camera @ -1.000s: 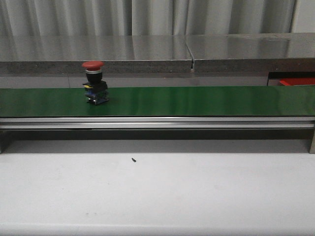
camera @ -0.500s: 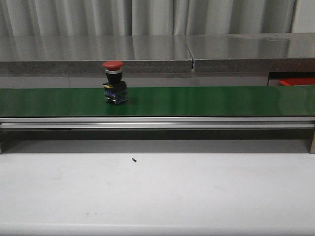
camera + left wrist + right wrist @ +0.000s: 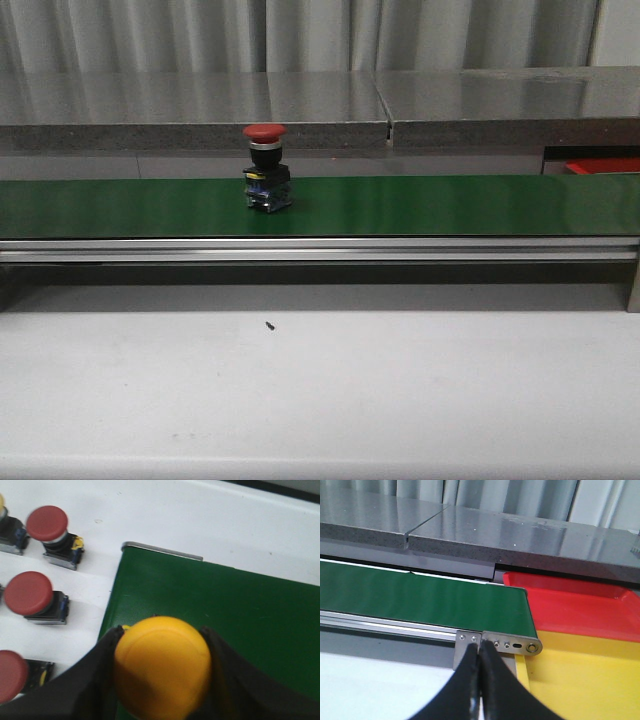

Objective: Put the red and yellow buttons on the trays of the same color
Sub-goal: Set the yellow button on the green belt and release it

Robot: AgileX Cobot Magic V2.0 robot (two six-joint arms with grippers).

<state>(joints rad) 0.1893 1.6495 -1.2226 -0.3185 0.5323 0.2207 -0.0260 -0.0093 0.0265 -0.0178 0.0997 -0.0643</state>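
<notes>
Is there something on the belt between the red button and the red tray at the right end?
Nothing visible. The red button stands alone on the belt, and the stretch toward the red tray is bare; the belt end beside the tray also looks clear.

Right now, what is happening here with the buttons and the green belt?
A red button stands upright on the green belt, left of its middle. The left gripper is shut on a yellow button above the belt's end, with spare red buttons beside it. The right gripper waits shut and empty at the other end, near the red tray and yellow tray.
</notes>
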